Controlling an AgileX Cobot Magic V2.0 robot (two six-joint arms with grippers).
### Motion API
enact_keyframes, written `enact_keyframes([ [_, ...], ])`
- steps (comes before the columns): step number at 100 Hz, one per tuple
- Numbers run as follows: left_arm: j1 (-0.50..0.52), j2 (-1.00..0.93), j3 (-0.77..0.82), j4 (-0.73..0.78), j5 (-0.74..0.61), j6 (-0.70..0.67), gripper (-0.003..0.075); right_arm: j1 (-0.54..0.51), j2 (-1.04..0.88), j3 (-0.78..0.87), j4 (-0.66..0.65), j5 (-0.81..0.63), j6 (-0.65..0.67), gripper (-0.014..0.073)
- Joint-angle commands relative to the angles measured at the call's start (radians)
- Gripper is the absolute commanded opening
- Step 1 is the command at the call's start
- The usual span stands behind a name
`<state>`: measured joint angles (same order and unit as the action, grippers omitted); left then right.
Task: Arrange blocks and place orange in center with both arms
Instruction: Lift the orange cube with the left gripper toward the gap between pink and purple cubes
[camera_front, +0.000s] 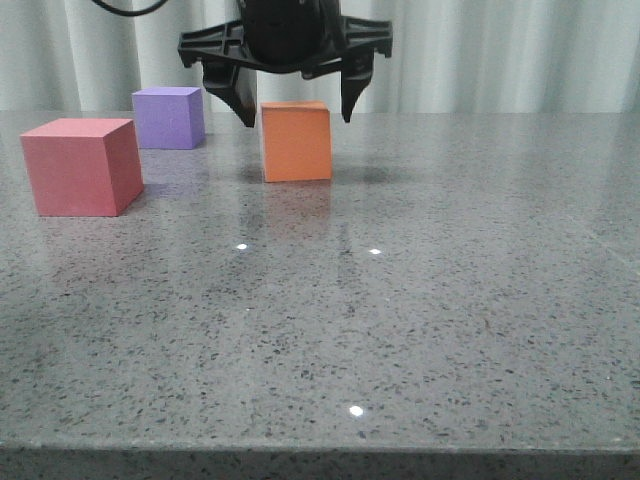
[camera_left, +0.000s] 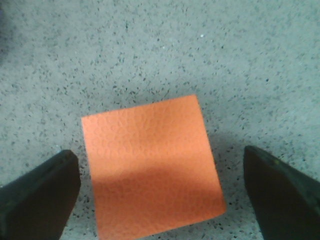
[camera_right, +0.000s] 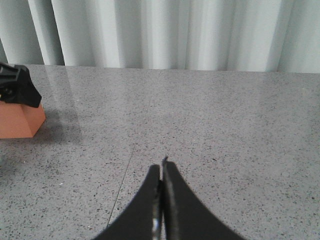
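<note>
1. Left pincer (camera_front: 295, 105) hangs wide open above the orange cube (camera_front: 296, 140), holding nothing; right pincer (camera_right: 161, 200) is closed, empty.
2. The cube sits on the desk (camera_front: 420, 300), right of the purple cube (camera_front: 168, 117).
3. Risk: an off-centre descent could land a fingertip on the cube's top.

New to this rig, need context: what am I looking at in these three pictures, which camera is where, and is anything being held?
It is a two-armed table robot; each arm ends in a black two-finger end effector. The front view looks forward over a grey speckled tabletop. On it stand three cubes: a red-pink cube at the left, a purple cube behind it, and an orange cube near the middle. The left end effector hangs open above the orange cube, one finger on each side, not gripping it.

The left wrist view looks straight down from that arm: the orange cube's top sits between the two dark fingers, with gaps on both sides.

The right wrist view looks across the table; the right end effector is shut and empty. Nothing is held.
</note>
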<state>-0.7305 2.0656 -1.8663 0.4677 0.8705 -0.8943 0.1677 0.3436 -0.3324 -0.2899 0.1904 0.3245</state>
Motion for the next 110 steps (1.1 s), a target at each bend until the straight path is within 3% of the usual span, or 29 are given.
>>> enact_keyframes([
  [1,-0.005,-0.043,-0.033,0.029,-0.032,-0.013,0.0617,-0.005,0.012,-0.028,-0.018,-0.070,-0.003,-0.0069],
  [17,-0.005,-0.028,-0.033,0.023,-0.011,-0.013,0.0586,-0.005,0.012,-0.028,-0.018,-0.070,-0.003,-0.0069],
  [35,-0.005,-0.027,-0.033,0.029,-0.009,-0.004,0.0368,-0.005,0.012,-0.028,-0.018,-0.070,-0.003,-0.0069],
  [42,-0.005,-0.037,-0.033,0.016,-0.007,0.034,0.0326,-0.005,0.012,-0.028,-0.018,-0.070,-0.003,-0.0069],
  [83,0.032,-0.223,-0.023,0.002,-0.025,0.232,0.0326,-0.005,0.012,-0.028,-0.018,-0.070,-0.003,-0.0069],
  [110,0.176,-0.362,0.133,-0.167,-0.093,0.425,0.0326,-0.005,0.012,-0.028,-0.018,-0.070,-0.003,-0.0069],
])
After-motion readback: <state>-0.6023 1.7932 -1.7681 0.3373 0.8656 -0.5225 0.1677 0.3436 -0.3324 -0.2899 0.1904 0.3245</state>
